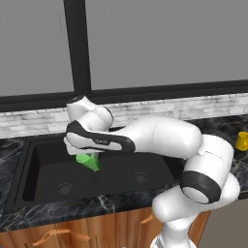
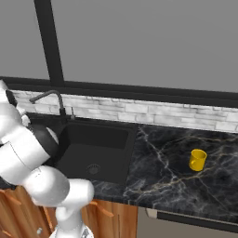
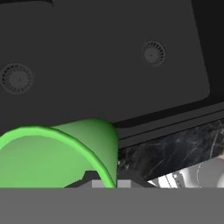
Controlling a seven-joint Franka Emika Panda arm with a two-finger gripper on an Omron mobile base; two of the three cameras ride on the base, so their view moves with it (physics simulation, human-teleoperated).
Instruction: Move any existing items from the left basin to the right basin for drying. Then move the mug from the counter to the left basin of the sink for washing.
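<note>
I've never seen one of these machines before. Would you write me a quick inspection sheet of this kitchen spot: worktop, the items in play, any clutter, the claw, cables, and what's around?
Surface: black marble counter with pale veins, above wooden cabinets.
Sink: matte black sink with two basins, a round drain in each; dark curved faucet behind it.
Green cup: tilted, lifted off the sink floor over the basins, near the divider.
Yellow mug: upright on the counter, right of the sink, untouched.
Clutter: nothing seen.
Claw: shut on the green cup's rim.
Cables: nothing seen.
Surroundings: pale brick backsplash, dark-framed window above.
</note>
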